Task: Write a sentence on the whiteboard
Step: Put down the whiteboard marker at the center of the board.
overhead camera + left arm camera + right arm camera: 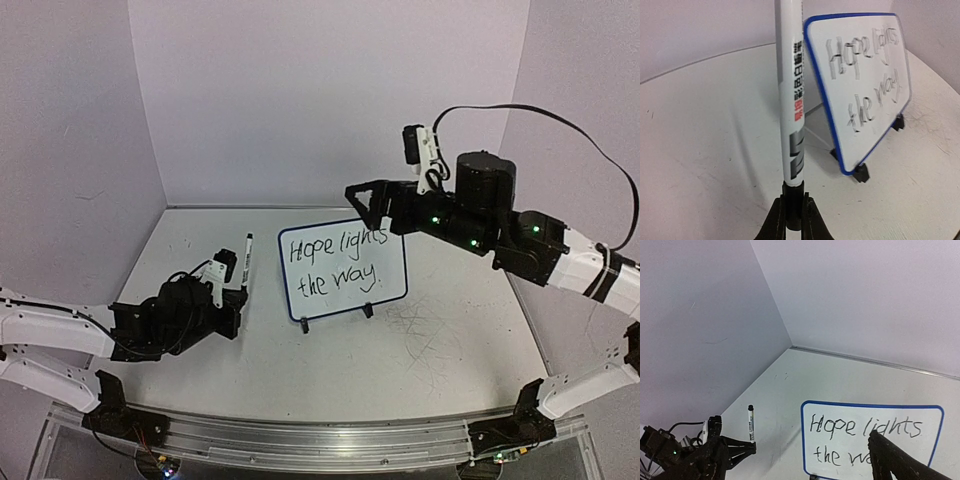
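At 8 o'clock on the counter (450, 330) the left gripper (240, 296) is clamped on an upright marker (246, 262), the whiteboard (390, 250), reading "Hope lights the way", stands at centre, and the right gripper (360, 206) hovers at its 1 o'clock corner, jaws apart and empty.

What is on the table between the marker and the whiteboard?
Nothing. Only bare tabletop lies between the marker and the whiteboard, clearest in the top view.

Left arm (50, 335), lower left of frame, showed white link shells, black joint housings and thin black wiring (190, 272). Right arm (530, 240), right of frame, carried the same finish, with green indicator lights (434, 220) lit and a black cable (490, 105) looped above.
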Tool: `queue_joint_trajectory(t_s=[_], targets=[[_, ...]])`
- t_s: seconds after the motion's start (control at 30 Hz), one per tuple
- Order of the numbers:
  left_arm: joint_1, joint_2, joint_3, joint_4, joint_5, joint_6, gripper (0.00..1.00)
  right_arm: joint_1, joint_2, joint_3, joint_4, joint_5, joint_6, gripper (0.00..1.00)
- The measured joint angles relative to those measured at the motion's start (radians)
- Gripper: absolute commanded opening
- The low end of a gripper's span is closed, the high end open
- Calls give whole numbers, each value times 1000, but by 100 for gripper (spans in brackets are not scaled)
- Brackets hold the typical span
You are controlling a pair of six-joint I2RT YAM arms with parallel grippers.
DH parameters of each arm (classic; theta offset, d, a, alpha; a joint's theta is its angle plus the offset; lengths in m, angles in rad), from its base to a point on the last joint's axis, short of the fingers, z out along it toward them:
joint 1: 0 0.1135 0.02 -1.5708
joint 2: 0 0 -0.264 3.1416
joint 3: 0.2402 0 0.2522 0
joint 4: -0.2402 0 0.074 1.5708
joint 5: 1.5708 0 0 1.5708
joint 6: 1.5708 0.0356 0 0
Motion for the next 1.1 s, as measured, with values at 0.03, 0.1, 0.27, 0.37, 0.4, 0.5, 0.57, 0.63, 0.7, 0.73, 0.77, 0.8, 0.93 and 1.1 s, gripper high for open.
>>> queue_joint_trajectory(t_s=[0.03, 0.1, 0.27, 0.37, 0.4, 0.5, 0.57, 0.63, 0.7, 0.73, 0.77, 0.8, 0.93, 1.1], targets=[[28, 13, 0, -17, -8, -41, 0, 0, -16, -6, -1, 25, -11, 98], [72, 34, -1, -53, -24, -110, 0, 0, -37, -16, -4, 64, -29, 98], [123, 110, 1, -134, -44, -264, 0, 0, -50, -42, -13, 129, -56, 98], [133, 208, 19, -185, -35, -322, 0, 0, -50, -58, -26, 147, -64, 98], [136, 240, 29, -203, -28, -335, 0, 0, -50, -61, -30, 152, -67, 98], [145, 346, 73, -252, -12, -372, 0, 0, -54, -64, -40, 170, -76, 98], [148, 397, 97, -279, 1, -391, 0, 0, -63, -66, -45, 183, -81, 98], [150, 426, 109, -291, 8, -405, 1, 0, -78, -72, -48, 197, -87, 98], [150, 434, 114, -302, 12, -420, 5, 0, -95, -80, -49, 210, -92, 98], [150, 434, 114, -308, 11, -424, 9, 0, -104, -84, -49, 216, -94, 98], [151, 434, 114, -311, 11, -428, 13, 0, -112, -87, -49, 223, -97, 98], [151, 434, 114, -315, 11, -431, 16, 0, -119, -90, -49, 229, -99, 98], [152, 434, 114, -327, 10, -445, 28, 0, -128, -96, -49, 246, -106, 98], [152, 410, 114, -347, 8, -451, 44, 0, -132, -98, -56, 274, -119, 98]])
